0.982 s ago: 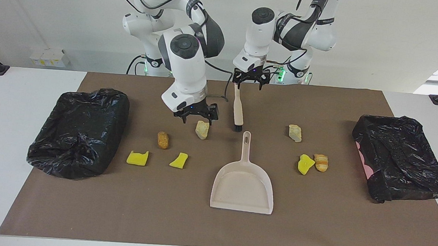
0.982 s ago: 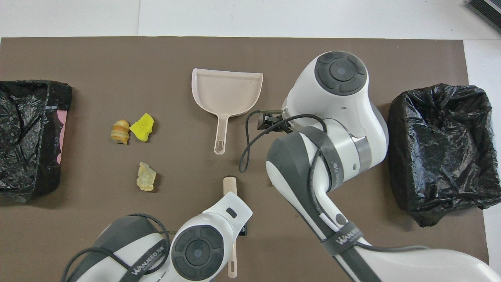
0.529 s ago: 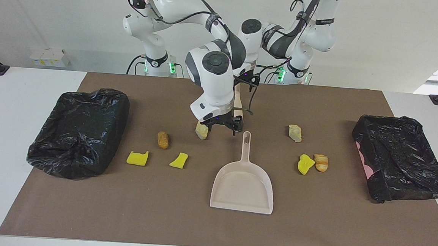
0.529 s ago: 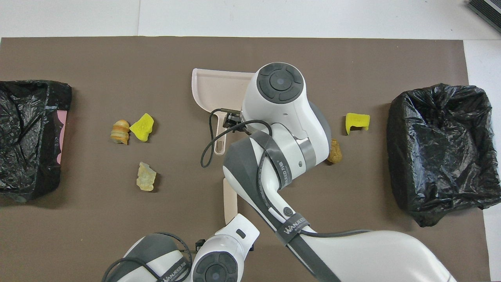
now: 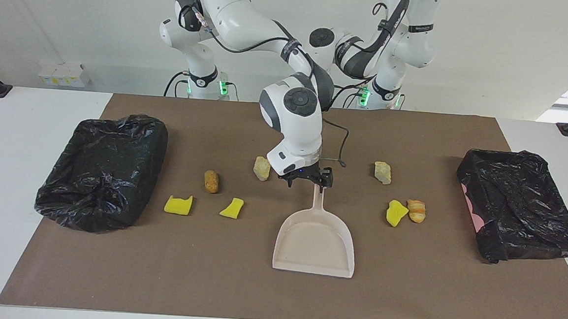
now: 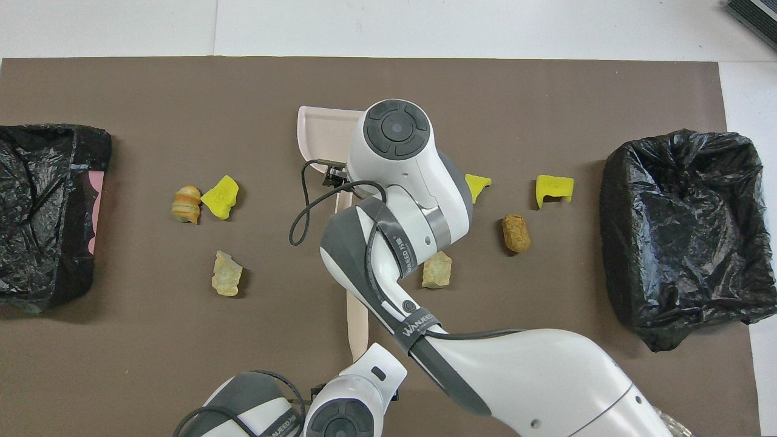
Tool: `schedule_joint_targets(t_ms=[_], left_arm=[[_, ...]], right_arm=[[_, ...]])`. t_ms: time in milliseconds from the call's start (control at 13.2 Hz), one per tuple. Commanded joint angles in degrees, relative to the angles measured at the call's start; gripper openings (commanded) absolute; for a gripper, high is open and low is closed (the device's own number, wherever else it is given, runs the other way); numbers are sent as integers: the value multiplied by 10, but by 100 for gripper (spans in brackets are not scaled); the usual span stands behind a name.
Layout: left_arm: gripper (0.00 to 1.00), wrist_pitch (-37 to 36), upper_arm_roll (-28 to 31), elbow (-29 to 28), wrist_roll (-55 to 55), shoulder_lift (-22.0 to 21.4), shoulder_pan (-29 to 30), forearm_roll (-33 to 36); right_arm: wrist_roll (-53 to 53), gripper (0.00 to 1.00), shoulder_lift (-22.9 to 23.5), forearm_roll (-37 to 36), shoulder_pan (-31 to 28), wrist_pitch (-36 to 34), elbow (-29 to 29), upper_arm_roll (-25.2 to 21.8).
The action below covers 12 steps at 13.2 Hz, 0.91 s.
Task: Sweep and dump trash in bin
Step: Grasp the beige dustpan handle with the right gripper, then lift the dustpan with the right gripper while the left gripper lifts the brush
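The right gripper is held with its fingers spread wide, low over the end of the dustpan's handle. Whether the handle is touched cannot be told. The left gripper is seen only from overhead, at the brush's handle. Its fingers are covered by its own wrist, so its state cannot be told.

In the facing view, four bits of trash lie at ten o'clock from the dustpan: a stone lump, a bread piece and two sponge chunks. Three more lie at two o'clock: a stone lump, a sponge chunk and a bread piece. Black-lined bins are set at nine and three o'clock.

A second ago the right gripper was over the ten o'clock stone lump. No trash has been moved since.
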Motion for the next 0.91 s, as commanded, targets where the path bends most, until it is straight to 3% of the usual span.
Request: schedule_joint_targets(t_ms=[0, 227, 453, 604, 831], left_arm=[[37, 7, 10, -18, 7, -15, -15, -16], [19, 3, 11, -16, 7, -13, -14, -16], [0, -17, 16, 9, 2, -7, -5, -16], [0, -56, 18, 13, 5, -16, 25, -9], [0, -81, 18, 17, 5, -38, 83, 19]], right_arm=[[7, 95, 42, 5, 8, 13, 45, -2], [7, 83, 46, -6, 16, 14, 43, -1], [7, 79, 50, -9, 24, 14, 41, -1], [7, 74, 51, -16, 29, 14, 40, 0], [0, 54, 52, -16, 27, 14, 40, -1]])
